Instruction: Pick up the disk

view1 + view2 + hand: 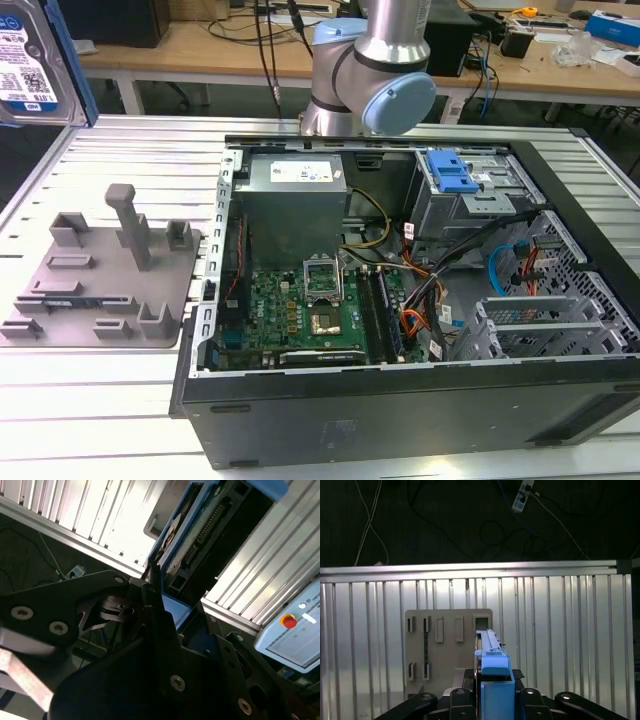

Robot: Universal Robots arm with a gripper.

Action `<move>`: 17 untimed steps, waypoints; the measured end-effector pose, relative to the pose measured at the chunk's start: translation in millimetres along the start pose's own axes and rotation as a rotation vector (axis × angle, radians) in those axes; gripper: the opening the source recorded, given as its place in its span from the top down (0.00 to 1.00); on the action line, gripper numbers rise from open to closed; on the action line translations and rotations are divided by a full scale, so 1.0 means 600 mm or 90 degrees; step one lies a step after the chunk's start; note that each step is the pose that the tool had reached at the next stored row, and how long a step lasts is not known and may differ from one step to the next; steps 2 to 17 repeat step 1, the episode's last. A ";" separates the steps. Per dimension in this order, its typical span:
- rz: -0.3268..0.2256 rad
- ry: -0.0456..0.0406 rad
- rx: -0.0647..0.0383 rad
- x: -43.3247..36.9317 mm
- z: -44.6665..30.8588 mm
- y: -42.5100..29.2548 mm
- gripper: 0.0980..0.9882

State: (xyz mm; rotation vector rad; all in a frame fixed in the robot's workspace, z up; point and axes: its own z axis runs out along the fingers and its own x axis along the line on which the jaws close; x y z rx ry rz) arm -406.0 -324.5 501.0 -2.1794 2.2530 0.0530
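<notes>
Fingers [492,700] grasp the disk [492,680] edge-on; its label faces the exterior camera, in plain view.

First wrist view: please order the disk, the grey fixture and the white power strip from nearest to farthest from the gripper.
1. The disk, clamped in the gripper.
2. The grey fixture, on the slatted table beneath.
3. The white power strip, on the dark floor beyond the table's edge.

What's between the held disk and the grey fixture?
Nothing; first wrist view shows the disk, gripped in the hand, above the fixture with only air between.
</notes>
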 end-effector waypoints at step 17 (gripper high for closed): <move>0.000 0.0000 0.000 0.000 0.000 0.000 0.70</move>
